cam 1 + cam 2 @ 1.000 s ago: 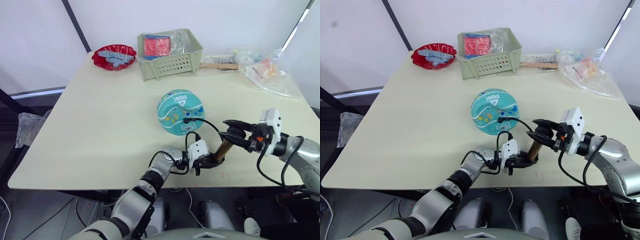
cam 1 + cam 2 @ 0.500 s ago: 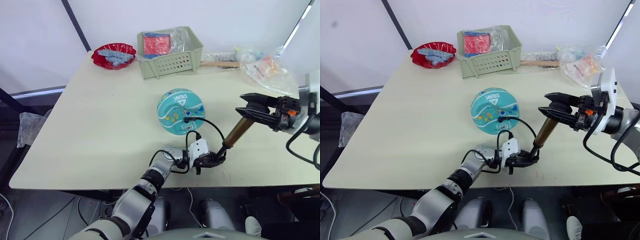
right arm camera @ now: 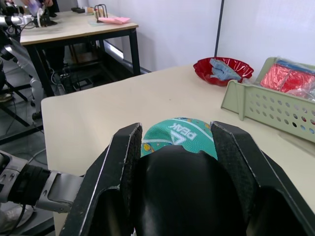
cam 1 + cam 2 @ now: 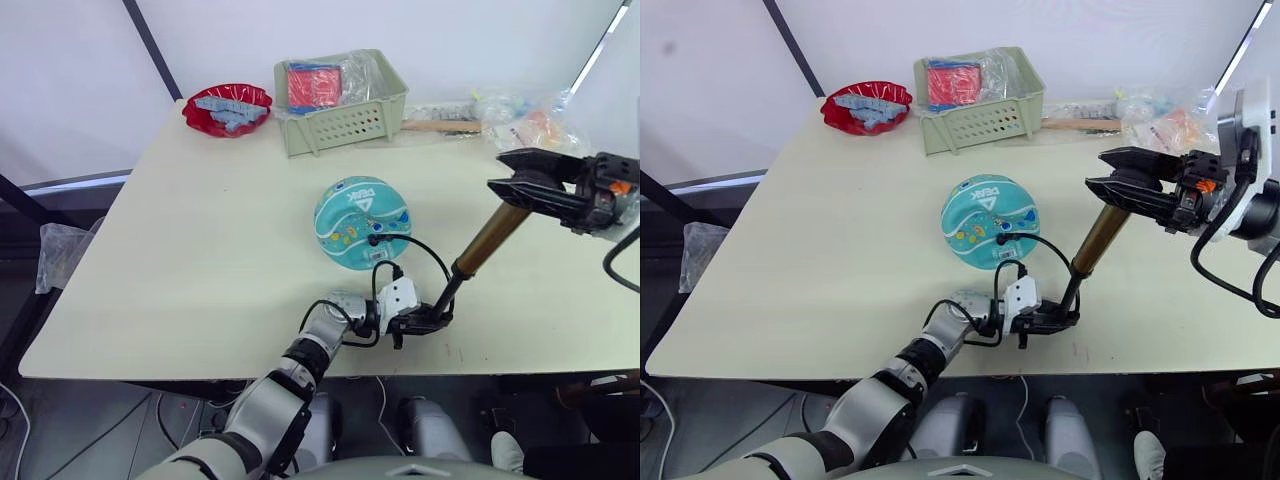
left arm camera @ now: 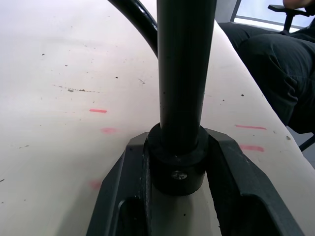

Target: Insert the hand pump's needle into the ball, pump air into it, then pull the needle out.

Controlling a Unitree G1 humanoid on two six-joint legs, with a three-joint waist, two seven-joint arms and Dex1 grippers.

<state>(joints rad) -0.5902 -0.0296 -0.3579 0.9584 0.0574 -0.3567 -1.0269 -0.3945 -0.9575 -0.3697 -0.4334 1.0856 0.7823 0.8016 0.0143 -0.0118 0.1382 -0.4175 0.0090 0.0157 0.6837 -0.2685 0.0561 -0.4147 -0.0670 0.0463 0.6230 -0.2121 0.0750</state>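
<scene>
A pale cream table [image 4: 200, 250] carries everything. At the upper left of the frame sits a red bowl [image 4: 228, 112] of grey-blue pieces; just right of it, at top centre, a pale green perforated basket [image 4: 342, 105] holding red packets. Clear plastic bags [image 4: 535, 128] lie at the upper right. The teal ball [image 4: 362, 224] rests near the centre. Faint red marks [image 5: 98, 111] dot the tabletop near the front edge.

Teal ball [image 4: 362, 223] mid-table; gold hand pump [image 4: 487, 240] extended, needle seemingly inserted
</scene>
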